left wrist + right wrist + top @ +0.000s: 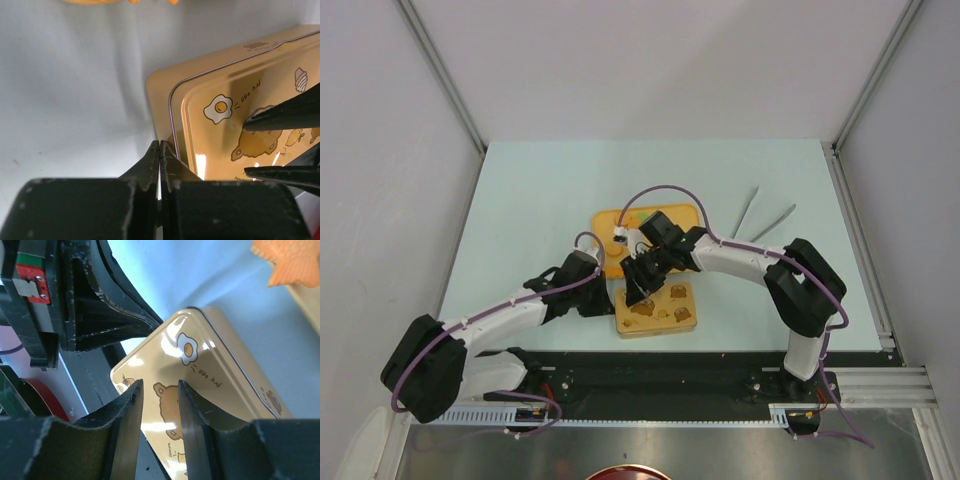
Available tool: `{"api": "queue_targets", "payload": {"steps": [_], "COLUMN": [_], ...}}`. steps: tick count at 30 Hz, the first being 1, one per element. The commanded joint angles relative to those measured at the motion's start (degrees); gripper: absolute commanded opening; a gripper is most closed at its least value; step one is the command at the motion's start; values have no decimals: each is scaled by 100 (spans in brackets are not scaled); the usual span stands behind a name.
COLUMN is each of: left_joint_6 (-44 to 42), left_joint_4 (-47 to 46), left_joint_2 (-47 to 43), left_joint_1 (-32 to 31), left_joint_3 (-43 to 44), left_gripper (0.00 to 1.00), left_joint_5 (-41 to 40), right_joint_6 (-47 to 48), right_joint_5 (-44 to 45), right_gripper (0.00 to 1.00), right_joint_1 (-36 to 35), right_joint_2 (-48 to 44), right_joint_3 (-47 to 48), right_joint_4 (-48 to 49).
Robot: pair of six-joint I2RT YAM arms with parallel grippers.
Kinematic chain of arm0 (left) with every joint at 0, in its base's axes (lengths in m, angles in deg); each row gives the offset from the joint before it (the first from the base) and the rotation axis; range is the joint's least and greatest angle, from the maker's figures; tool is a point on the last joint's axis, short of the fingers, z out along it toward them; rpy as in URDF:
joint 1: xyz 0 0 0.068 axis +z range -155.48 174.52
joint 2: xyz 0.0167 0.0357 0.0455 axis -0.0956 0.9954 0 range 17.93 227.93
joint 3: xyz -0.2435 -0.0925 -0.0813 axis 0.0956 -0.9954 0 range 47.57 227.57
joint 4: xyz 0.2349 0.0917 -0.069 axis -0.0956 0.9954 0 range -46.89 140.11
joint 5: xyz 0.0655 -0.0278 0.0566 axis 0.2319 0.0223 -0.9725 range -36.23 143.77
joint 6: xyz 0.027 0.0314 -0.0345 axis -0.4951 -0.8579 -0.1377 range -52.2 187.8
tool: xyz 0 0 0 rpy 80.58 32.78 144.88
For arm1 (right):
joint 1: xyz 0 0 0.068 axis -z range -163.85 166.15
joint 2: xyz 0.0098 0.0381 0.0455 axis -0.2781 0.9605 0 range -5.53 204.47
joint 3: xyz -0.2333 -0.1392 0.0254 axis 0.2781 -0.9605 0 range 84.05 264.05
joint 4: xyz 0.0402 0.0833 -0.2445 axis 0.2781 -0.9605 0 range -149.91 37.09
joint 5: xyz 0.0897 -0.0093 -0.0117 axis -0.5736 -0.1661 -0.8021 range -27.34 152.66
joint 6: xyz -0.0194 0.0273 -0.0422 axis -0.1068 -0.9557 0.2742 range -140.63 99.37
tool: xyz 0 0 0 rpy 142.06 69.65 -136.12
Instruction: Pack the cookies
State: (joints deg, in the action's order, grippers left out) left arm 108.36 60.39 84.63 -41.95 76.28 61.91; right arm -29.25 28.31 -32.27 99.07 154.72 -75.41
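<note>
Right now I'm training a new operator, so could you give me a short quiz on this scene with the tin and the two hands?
1. True or false: the left hand is shut, at the edge of the tin.
2. Which picture is printed near the tin's corner? A star; B fried egg; C car.
3. Fill in: the right hand is ___ above the tin.
Key: 1 true; 2 B; 3 open.
</note>
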Motion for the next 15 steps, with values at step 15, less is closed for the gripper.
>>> {"api": "queue_targets", "payload": {"steps": [15], "left_joint_6": [146], "left_joint_4": [794], "left_joint_2": [-894], "left_joint_1": [-71], "left_joint_3": [460], "left_gripper": [4], "left_joint_5": [-875], "right_joint_6": [54], "right_joint_5": [174], "right_gripper": [39], "right_joint_1": [-115], "right_joint_2": [263], "right_joint_3": [-71], "right_joint_4": [-9]}}
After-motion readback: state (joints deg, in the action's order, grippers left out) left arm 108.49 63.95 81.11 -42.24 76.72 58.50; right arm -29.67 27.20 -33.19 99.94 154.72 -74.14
